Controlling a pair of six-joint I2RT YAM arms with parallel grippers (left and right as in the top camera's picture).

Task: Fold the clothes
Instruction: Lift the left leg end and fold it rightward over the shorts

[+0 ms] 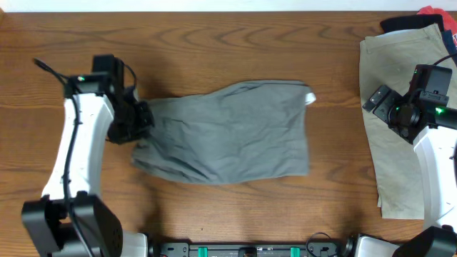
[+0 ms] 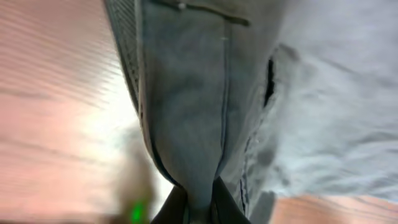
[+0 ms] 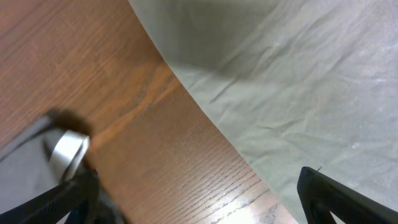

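Overhead: grey-green woven cotton shorts [image 1: 228, 132] lie at the centre of the brown wood-grain counter [image 1: 214, 43], spread mostly flat, lightly wrinkled, with a small pale tab at the upper right corner

Left arm [image 1: 75, 146]: left jaws sit at the left edge of the grey-green shorts, clenched on a bunched bit of that edge. Left wrist view: cloth [image 2: 186, 93] narrows into a ridge that runs straight into the dark fingertips [image 2: 221, 199]; a stitched seam and a dark pocket slit show on it; view is blurred

Larger tan cotton shorts [image 1: 396, 114] lie at the right end of the counter, well apart from the grey-green pair. Black and red garments [image 1: 428, 18] sit at the far right corner, touching the tan pair's top edge

Right arm [image 1: 435, 157]: right jaws are above the tan pair's left edge. Right wrist view: jaws released, spread wide, gripping nothing; bare wood [image 3: 155, 143] between them, tan cloth [image 3: 298, 81] beyond, and a small silvery piece [image 3: 65, 152] by grey cloth at lower left, cannot tell what it is
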